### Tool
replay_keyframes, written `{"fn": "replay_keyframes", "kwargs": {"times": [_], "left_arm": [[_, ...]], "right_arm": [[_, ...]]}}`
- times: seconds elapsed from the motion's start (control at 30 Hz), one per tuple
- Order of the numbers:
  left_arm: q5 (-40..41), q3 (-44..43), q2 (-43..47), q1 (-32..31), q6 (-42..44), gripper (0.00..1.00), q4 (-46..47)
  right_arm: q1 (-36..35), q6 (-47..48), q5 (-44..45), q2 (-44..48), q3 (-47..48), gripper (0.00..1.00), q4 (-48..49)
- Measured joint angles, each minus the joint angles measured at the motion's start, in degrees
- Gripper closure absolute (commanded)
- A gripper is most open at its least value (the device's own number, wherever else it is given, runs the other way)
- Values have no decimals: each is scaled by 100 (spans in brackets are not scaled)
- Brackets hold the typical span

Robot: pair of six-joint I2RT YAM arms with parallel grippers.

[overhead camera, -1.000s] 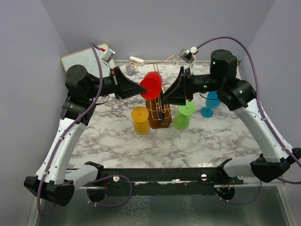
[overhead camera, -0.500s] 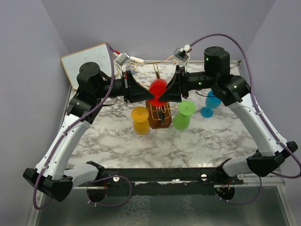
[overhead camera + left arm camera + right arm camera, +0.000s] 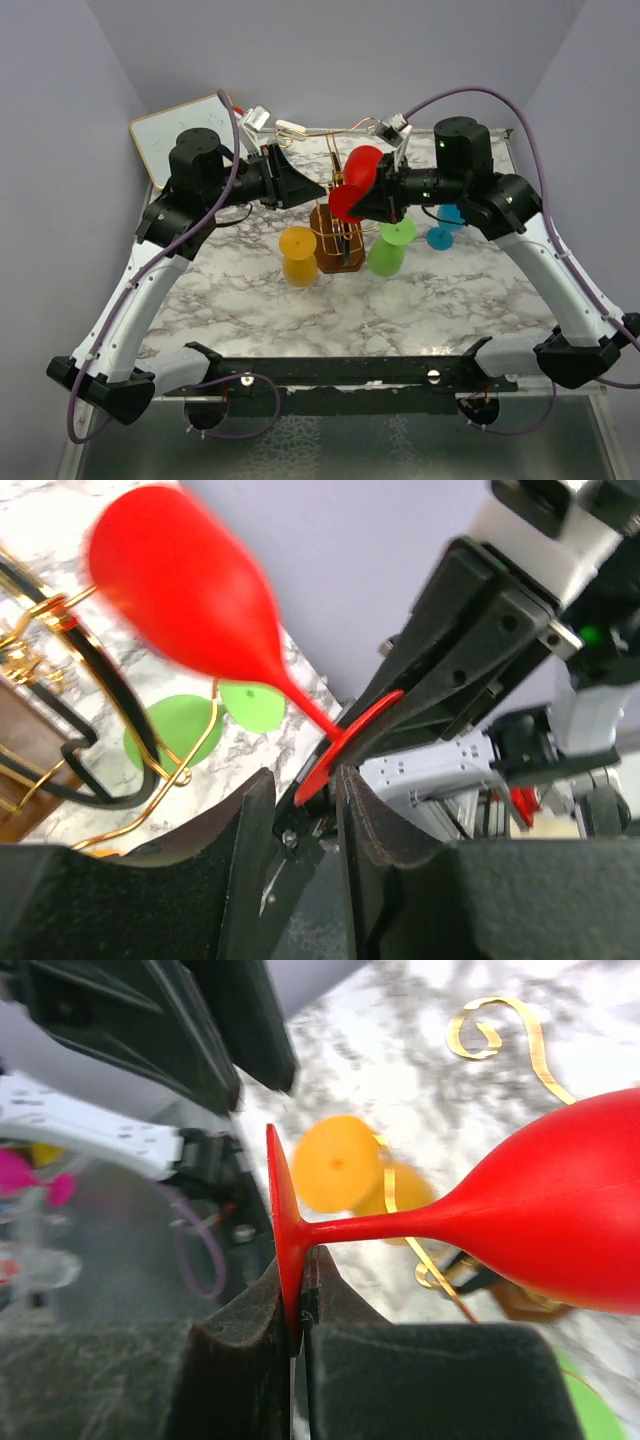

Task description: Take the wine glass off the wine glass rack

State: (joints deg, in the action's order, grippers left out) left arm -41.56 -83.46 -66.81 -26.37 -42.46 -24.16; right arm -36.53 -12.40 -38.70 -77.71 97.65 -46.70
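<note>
The red wine glass (image 3: 351, 188) hangs in the air above the wine glass rack (image 3: 338, 248), a gold wire stand on a brown block. My right gripper (image 3: 300, 1292) is shut on the rim of the glass's round foot (image 3: 281, 1222). The stem and bowl (image 3: 572, 1222) stick out sideways to its right. In the top view the right gripper (image 3: 378, 196) comes in from the right. My left gripper (image 3: 322, 188) faces it from the left. Its jaws (image 3: 303, 782) stand open, with the edge of the red foot (image 3: 345, 742) still between them.
Three glasses stand on the marble table around the rack: a yellow one (image 3: 298, 255), a green one (image 3: 391, 244) and a blue one (image 3: 446, 222). Gold scroll arms (image 3: 335, 130) reach toward the back. A whiteboard (image 3: 180, 125) leans at the back left corner.
My left gripper has let go of the red glass and opened. My right gripper has shut on the glass's foot, and the glass has shifted slightly right.
</note>
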Motion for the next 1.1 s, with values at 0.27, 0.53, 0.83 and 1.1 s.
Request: {"fn": "replay_keyframes", "kwargs": {"times": [0.27, 0.53, 0.83, 1.1], "left_arm": [[911, 361, 693, -2, -1080, 54, -15], [887, 723, 848, 0, -2319, 54, 503], [761, 1097, 748, -2, -3073, 54, 876], [754, 1113, 778, -2, -3279, 53, 955]], "right_arm": [[-76, 1421, 1862, 1447, -1399, 99, 737], [-605, 3471, 2380, 2459, -3082, 99, 2977], [-1657, 5676, 3517, 1716, -3314, 99, 4533], [-2149, 6747, 4164, 1519, -3637, 99, 5307]]}}
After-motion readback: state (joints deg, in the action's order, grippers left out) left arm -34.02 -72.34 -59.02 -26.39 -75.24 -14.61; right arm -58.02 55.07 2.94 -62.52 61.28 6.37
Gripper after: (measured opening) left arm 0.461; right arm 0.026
